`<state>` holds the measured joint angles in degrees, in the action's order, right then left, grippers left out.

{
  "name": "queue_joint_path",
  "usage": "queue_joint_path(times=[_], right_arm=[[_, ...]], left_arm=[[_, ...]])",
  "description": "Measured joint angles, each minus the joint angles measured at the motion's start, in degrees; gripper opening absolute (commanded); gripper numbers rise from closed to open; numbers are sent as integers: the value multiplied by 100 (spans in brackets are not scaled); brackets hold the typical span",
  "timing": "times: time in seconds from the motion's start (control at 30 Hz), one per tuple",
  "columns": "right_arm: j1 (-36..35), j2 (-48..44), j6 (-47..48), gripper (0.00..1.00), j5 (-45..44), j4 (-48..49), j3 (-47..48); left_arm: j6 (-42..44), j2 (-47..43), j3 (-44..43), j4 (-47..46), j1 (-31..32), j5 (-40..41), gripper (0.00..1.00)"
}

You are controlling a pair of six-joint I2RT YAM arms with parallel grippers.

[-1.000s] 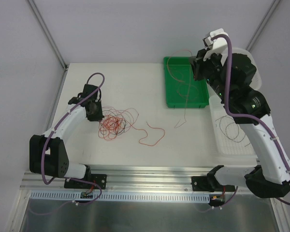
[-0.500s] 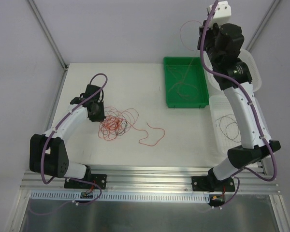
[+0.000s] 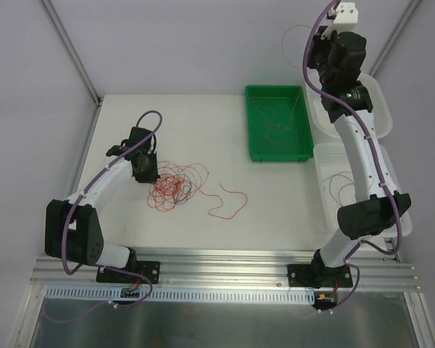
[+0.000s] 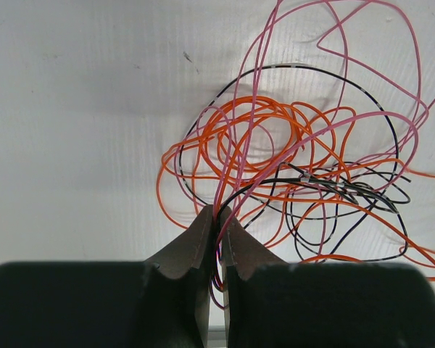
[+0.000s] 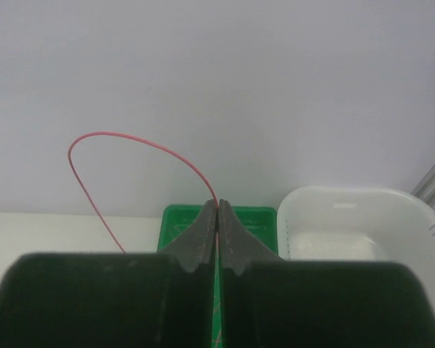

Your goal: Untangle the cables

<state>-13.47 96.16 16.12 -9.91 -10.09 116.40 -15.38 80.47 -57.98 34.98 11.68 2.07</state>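
I am anchoring the tangled cables (image 3: 175,185), left of centre, with my left gripper (image 4: 217,217) clamped on strands, while my right gripper (image 5: 217,205) is pinching one red wire (image 5: 138,139) above the far green tray (image 3: 275,88), seemingly for sorting.

Cables (image 3: 175,185): hair-thin orange, pink-red and black wires, knotted in 1 loose tangle (image 4: 297,167) of loops, left-centre on the table (image 3: 203,123). 1 wavy red strand (image 3: 228,201) trails out of it, to its right. 1 red cable (image 5: 130,145) arcs in mid-air; thin strand (image 3: 275,130) in green tray (image 3: 250,123); dark strands (image 3: 341,190) in white bin (image 3: 332,219).
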Motion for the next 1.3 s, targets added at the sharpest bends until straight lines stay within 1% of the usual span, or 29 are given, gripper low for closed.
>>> queue_joint_path(times=[0.1, 0.27, 0.37, 0.43, 0.47, 0.5, 0.53, 0.57, 0.63, 0.67, 0.73, 0.77, 0.9, 1.03, 1.17, 1.3], right_arm=[[149, 164, -133, 1, 35, 35, -474], [367, 826, -535, 1, 256, -39, -1224], [435, 1412, -728, 1, 420, -243, -1390], [442, 1792, -846, 5, 516, -442, -1386], [439, 1961, -896, 13, 570, -549, -1370], [439, 2120, -960, 19, 614, -702, -1320], [439, 2280, -1014, 37, 640, -828, -1239], [439, 2391, -1051, 46, 671, -931, -1161], [439, 2566, -1150, 61, 774, -1123, -1003], [439, 2583, -1180, 72, 831, -1189, -984], [439, 2542, -1228, 81, 988, -1250, -953], [439, 2498, -1239, 88, 1075, -1261, -951], [402, 2017, -1248, 90, 1423, -1360, -1102], [153, 938, -1200, 89, 1808, -1388, -1762], [-614, -205, -1062, 88, 2221, -1377, -2586], [-1633, -570, -957, 84, 2343, -1403, -3333]], left_arm=[[0, 17, 0, 0, 0, -24, 7], [0, 24, 0, 0, 0, -44, 6], [0, 33, 0, 0, 2, -48, 6], [0, 44, 0, 0, 26, -48, 6], [0, 50, 0, 0, 37, -55, 6], [0, 52, 0, 2, 39, -55, 6], [0, 55, 0, 2, 39, -57, 6], [0, 55, 0, 0, 39, -55, 6], [0, 55, 0, 0, 39, -55, 6], [0, 55, 0, 2, 39, -55, 6], [0, 55, 0, 2, 39, -55, 6], [0, 55, 0, 0, 39, -55, 6], [0, 55, 0, 2, 39, -57, 6], [0, 55, 0, 2, 63, -57, 6], [0, 55, 0, 2, 76, -72, 6], [0, 55, 0, 2, 76, -79, 6]])
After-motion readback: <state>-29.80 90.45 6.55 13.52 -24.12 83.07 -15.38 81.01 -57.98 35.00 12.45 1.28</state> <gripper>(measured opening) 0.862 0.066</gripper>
